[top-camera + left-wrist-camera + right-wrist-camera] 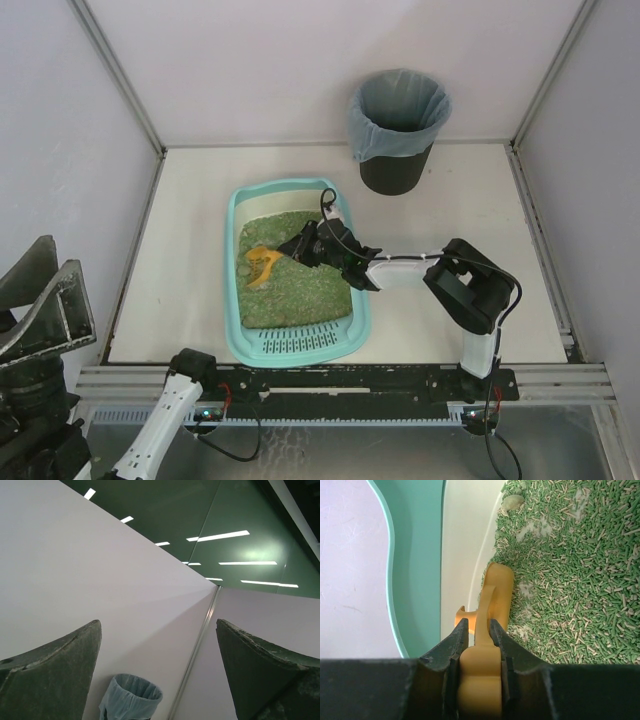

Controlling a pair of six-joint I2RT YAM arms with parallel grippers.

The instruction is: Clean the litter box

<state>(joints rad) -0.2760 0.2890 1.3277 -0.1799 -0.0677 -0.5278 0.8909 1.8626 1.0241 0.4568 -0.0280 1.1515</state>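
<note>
Found the litter box [232,285] lying near the middle of the pale surface [175,250], long axis running away from the arm bases, close to the black round bin [397,172] by the far wall. Noted a large light-teal plastic tray, rectangular with rounded corners and a wide smooth rim, with a slotted grate [300,345] at the near end. Saw green litter [305,290] filling the basin beyond the grate. Made out the right end effector [296,248] reaching in over the right rim, clamped on an orange scoop [262,266] resting on the litter toward the left side. Spotted the left end effector [55,268] high at the near left corner, off the surface and close to the overhead lens.

Learned more from the right wrist view:
- litter made of short green pellets mixed with pale tan ones and dusty patches
- a cream inner wall [465,535] curving up under the teal rim
- dark fingers [452,645] pinching the scoop's smooth moulded handle from both sides
- a small greyish lump [512,501] on the pellets near that wall

Got the handle and part of the head there; got the whole scoop only from overhead.

Settled the left side from its own wrist view: rough dark left fingers [60,670] spread wide with nothing between them, pointed up at pale wall panels [75,580] and a green ceiling [200,510] with strip lights [224,535]. Caught the bin's crinkled grey-blue bag [131,695] at the bottom edge.
</note>
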